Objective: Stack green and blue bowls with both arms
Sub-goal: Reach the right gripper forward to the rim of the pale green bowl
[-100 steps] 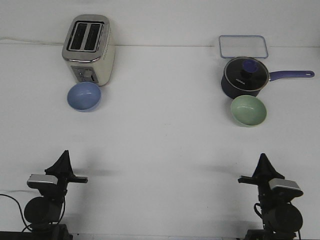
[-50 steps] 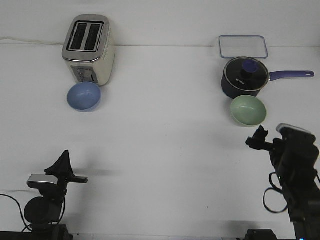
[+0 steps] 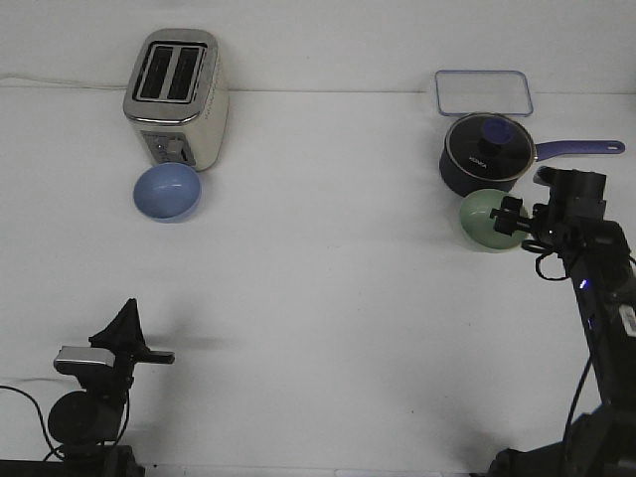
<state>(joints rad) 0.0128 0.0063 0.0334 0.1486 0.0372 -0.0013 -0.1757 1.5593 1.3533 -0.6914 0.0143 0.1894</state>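
Observation:
The pale green bowl (image 3: 481, 221) sits at the right of the table, just in front of the dark navy saucepan. The light blue bowl (image 3: 167, 191) sits at the left, in front of the toaster. My right gripper (image 3: 513, 218) is at the green bowl's right rim, its fingers apart over the edge and covering that side of the bowl. My left gripper (image 3: 128, 310) is low at the near left, far from the blue bowl, with its fingers together in a point and nothing in them.
A cream toaster (image 3: 177, 97) stands right behind the blue bowl. A navy lidded saucepan (image 3: 482, 151), its handle pointing right, stands right behind the green bowl. A clear rectangular container (image 3: 482, 91) lies behind the pan.
My right arm has reached forward from its near-right pose to the green bowl's right rim. The left arm and both bowls have not moved.

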